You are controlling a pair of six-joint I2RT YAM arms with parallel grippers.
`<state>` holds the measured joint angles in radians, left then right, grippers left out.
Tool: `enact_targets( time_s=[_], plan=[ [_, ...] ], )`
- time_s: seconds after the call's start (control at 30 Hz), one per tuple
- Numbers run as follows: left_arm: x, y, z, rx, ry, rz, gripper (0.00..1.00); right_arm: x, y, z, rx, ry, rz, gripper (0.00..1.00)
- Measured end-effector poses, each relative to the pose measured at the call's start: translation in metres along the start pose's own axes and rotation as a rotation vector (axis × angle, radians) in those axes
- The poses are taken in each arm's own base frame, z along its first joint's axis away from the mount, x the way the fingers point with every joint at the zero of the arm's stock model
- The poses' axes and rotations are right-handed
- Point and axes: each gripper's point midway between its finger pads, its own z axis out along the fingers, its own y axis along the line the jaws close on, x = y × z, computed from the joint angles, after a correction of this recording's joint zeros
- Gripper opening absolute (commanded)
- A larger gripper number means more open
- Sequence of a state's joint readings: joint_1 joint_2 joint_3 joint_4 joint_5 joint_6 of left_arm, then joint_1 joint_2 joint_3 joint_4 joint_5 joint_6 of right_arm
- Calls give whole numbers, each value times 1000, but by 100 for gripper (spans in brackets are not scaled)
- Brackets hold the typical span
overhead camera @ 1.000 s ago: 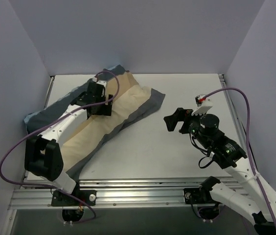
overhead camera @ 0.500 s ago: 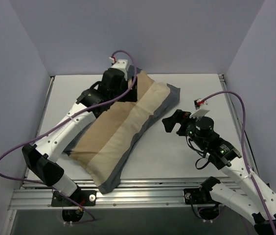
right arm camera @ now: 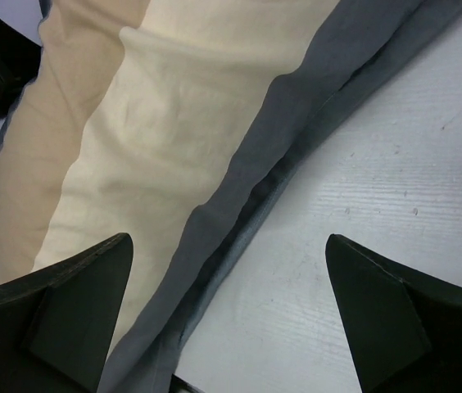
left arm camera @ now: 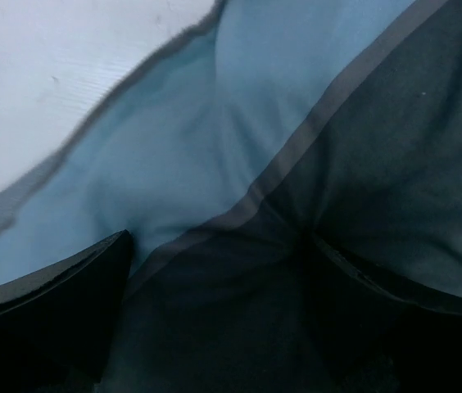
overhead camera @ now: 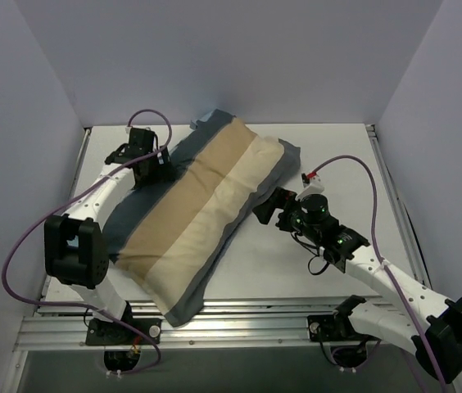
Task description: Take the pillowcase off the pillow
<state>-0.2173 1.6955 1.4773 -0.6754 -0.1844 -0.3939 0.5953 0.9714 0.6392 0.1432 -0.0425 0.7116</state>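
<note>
The pillowcase [overhead camera: 206, 205] lies stuffed and diagonal across the table, banded face up, tan and cream between blue-grey borders. The white pillow is hidden inside it. My left gripper [overhead camera: 151, 170] is at its far left blue-grey edge. In the left wrist view the jaws are spread wide with blue-grey cloth [left arm camera: 215, 139] lying between them, and the gripper [left arm camera: 219, 311] is open. My right gripper [overhead camera: 265, 210] is open and empty beside the cover's right edge. In the right wrist view it [right arm camera: 227, 319] straddles the grey hem [right arm camera: 239, 213] well above the table.
The white table [overhead camera: 329, 155] shows bare to the right of the pillowcase and along the far left corner [left arm camera: 51, 57]. Grey walls enclose the left, back and right sides. The pillowcase's near corner [overhead camera: 178, 307] overhangs the front edge rail.
My left gripper has come off the pillowcase's far end and moved left to its left edge. My right gripper has moved left up to the right hem. The pillowcase has settled slightly leftward.
</note>
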Motion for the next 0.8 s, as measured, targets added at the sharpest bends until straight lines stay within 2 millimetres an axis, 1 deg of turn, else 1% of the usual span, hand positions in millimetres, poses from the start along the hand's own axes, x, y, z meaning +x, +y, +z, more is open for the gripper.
enact_targets(
  time_s=[0.07,0.1,0.13,0.2,0.3,0.4,0.47,0.5,0.57,0.67,0.73,0.8],
  plan=[
    [26,-6,15,33,51,-42,94,4,-5,6,14,10,22,100],
    [34,-10,17,56,60,-67,94,6,-6,9,19,17,31,100],
    [39,-14,18,79,64,-92,94,7,-8,12,22,21,40,100],
    [48,-28,12,127,55,-125,94,5,-12,16,24,18,64,100],
    [67,-62,-7,209,52,-113,94,-2,-27,20,46,6,101,100],
    [90,-104,-35,308,73,-68,94,-12,-42,21,73,-13,128,100],
    [102,-124,-55,372,93,-50,94,-20,-51,20,85,-25,146,100],
    [106,-129,-66,399,101,-43,94,-23,-56,19,91,-30,154,100],
    [105,-127,-83,414,95,-49,94,-29,-67,18,111,-38,173,100],
    [92,-116,-105,415,47,-70,94,-38,-92,14,152,-61,215,100],
    [82,-114,-114,418,18,-74,94,-43,-111,9,192,-77,248,100],
    [74,-118,-117,430,4,-70,94,-42,-127,3,236,-81,273,100]
  ],
)
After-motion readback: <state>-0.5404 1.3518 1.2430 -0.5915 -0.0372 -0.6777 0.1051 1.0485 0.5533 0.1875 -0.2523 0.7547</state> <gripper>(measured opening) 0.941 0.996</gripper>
